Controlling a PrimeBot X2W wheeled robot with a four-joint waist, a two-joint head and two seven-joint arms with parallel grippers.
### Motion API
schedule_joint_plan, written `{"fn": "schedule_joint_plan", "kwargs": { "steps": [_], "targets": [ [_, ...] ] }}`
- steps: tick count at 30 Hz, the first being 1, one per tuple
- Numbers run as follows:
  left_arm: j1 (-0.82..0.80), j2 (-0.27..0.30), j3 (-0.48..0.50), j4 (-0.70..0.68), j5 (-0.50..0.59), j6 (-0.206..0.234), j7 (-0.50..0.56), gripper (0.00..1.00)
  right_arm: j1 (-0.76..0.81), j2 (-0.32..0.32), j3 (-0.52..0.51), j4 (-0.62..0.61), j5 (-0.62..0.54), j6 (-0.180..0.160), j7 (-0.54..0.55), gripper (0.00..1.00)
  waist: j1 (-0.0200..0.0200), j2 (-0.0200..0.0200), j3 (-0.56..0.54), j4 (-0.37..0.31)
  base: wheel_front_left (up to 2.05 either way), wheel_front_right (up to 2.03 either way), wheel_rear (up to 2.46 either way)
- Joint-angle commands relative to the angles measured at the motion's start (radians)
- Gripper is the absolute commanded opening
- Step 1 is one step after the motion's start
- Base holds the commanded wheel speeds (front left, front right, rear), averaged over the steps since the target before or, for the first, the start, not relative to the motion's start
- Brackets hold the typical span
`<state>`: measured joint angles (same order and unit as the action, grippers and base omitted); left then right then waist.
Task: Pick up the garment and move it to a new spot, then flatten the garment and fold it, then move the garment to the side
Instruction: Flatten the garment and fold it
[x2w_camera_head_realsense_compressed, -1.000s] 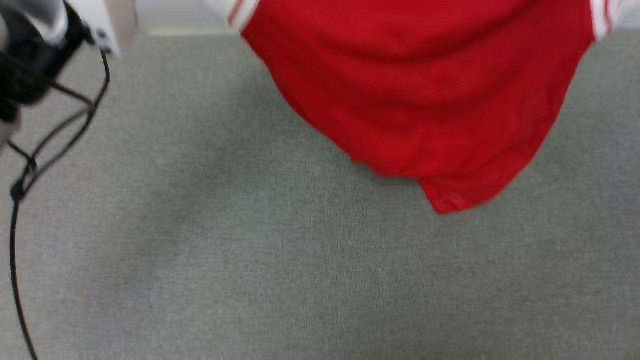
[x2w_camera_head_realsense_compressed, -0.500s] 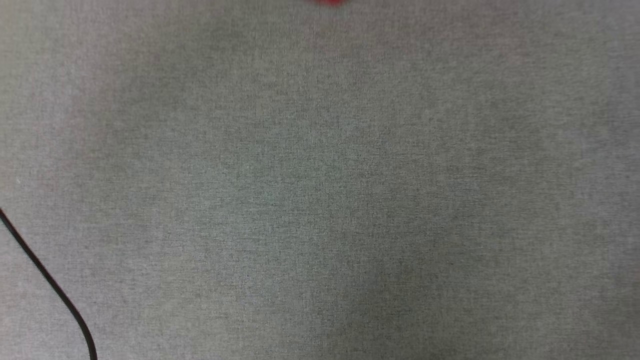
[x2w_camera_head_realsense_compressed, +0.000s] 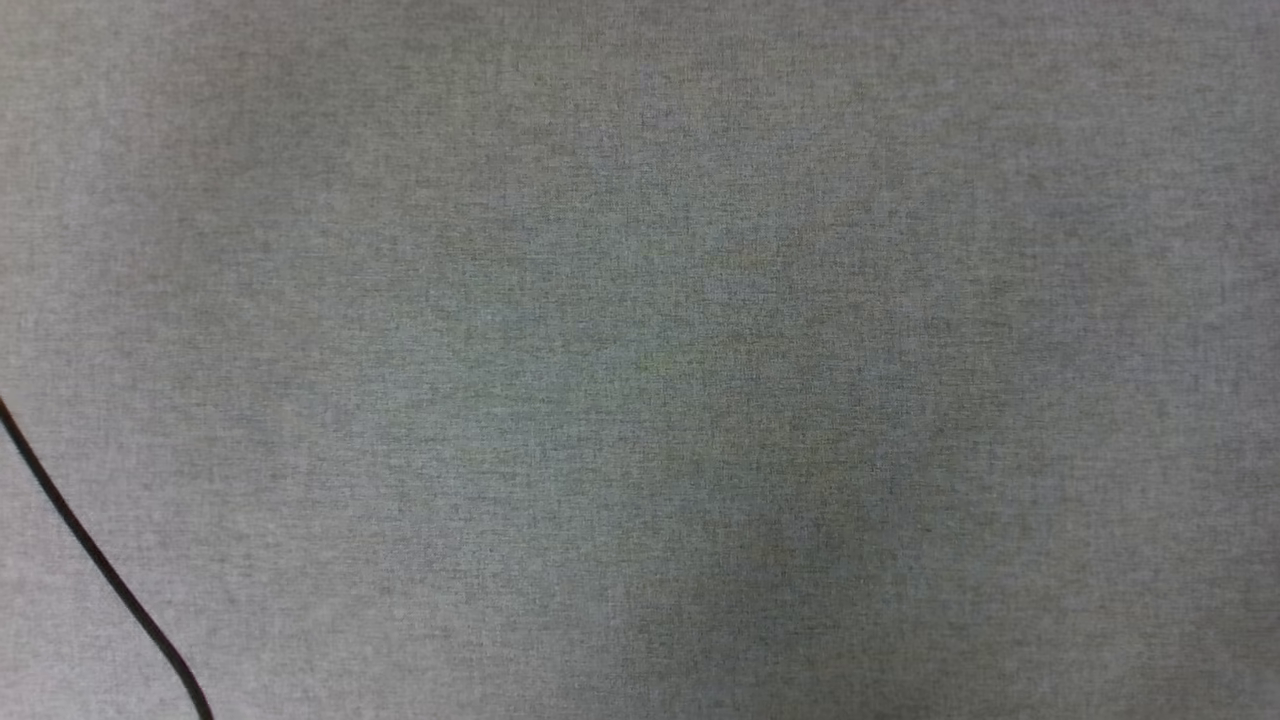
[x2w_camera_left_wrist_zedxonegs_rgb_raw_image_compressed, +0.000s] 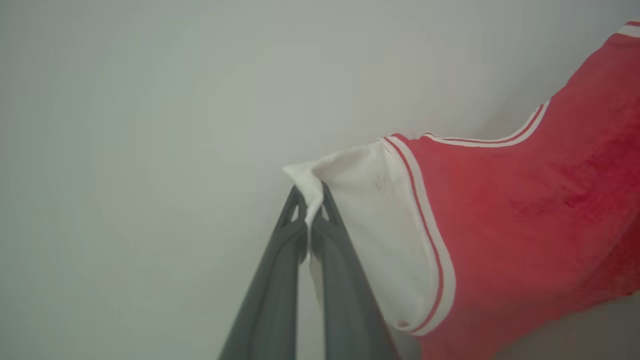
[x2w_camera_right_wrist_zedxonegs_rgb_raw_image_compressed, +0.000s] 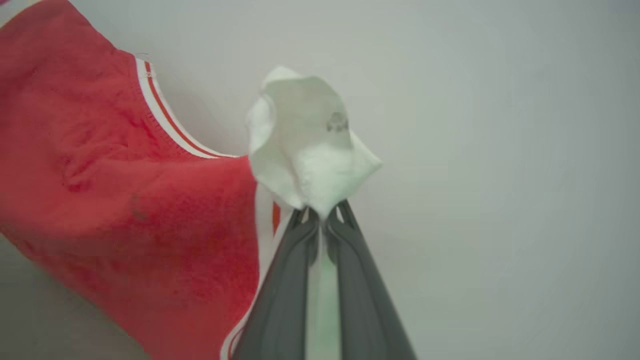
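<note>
Between the frame of one second ago and the present one, the held shirt has been carried out of the head view by the arms: where the red hem was seen hanging at the top, a grey cloth surface (x2w_camera_head_realsense_compressed: 640, 360) is now seen, crossed at its lower left corner by a black cable (x2w_camera_head_realsense_compressed: 100, 570) running diagonally to the bottom edge. In the left wrist view, a pale background (x2w_camera_left_wrist_zedxonegs_rgb_raw_image_compressed: 150, 125) is seen on the left; at the centre the left gripper (x2w_camera_left_wrist_zedxonegs_rgb_raw_image_compressed: 310, 197) is shown with its jaws pressed together on the edge of a white sleeve (x2w_camera_left_wrist_zedxonegs_rgb_raw_image_compressed: 370, 210), a small fold of which is pinched up between the tips. To the right of the sleeve a red-and-white striped trim (x2w_camera_left_wrist_zedxonegs_rgb_raw_image_compressed: 429, 235) is seen, and beyond it the red body of the garment (x2w_camera_left_wrist_zedxonegs_rgb_raw_image_compressed: 525, 210) is stretched away towards the upper right, lifted clear of the surface. In the right wrist view, the red body is seen on the left, bordered by the same kind of trim; at the centre a bunched white cloth (x2w_camera_right_wrist_zedxonegs_rgb_raw_image_compressed: 305, 150) of the shirt is clamped between the closed jaws of the right gripper (x2w_camera_right_wrist_zedxonegs_rgb_raw_image_compressed: 322, 212). The shirt is thus held aloft, spread between both grippers.
</note>
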<state>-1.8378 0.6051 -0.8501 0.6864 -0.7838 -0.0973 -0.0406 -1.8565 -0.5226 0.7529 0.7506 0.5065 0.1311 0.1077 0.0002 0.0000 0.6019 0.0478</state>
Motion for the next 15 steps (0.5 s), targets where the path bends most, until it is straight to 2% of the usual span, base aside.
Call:
{"fn": "schedule_joint_plan", "kwargs": {
  "steps": [1, 7, 10, 15],
  "targets": [
    [0.036, -0.012, -0.008, 0.011, -0.008, -0.005, -0.015, 0.0, 0.036, 0.015, 0.015, 0.014, 0.013, -0.001, -0.025, 0.0, -0.0002, 0.0, 0.0, -0.002, 0.0, 0.0, 0.0],
    [0.236, -0.026, -0.045, 0.045, -0.049, -0.02, -0.1, 0.0, 0.223, 0.052, 0.094, 0.065, 0.09, -0.001, -0.136, 0.0, -0.0002, 0.0, -0.041, -0.016, 0.0, 0.0, 0.0],
    [0.358, -0.035, -0.064, 0.041, -0.072, -0.023, -0.141, 0.0, 0.331, 0.049, 0.129, 0.071, 0.133, -0.001, -0.189, 0.0, -0.0002, 0.0, -0.071, -0.017, 0.0, 0.0, 0.0],
    [0.562, -0.039, -0.078, 0.007, -0.108, -0.002, -0.189, 0.0, 0.523, 0.02, 0.2, 0.031, 0.205, -0.001, -0.256, 0.0, -0.0002, 0.0, -0.133, -0.014, 0.0, 0.0, 0.0]
  ]
}}
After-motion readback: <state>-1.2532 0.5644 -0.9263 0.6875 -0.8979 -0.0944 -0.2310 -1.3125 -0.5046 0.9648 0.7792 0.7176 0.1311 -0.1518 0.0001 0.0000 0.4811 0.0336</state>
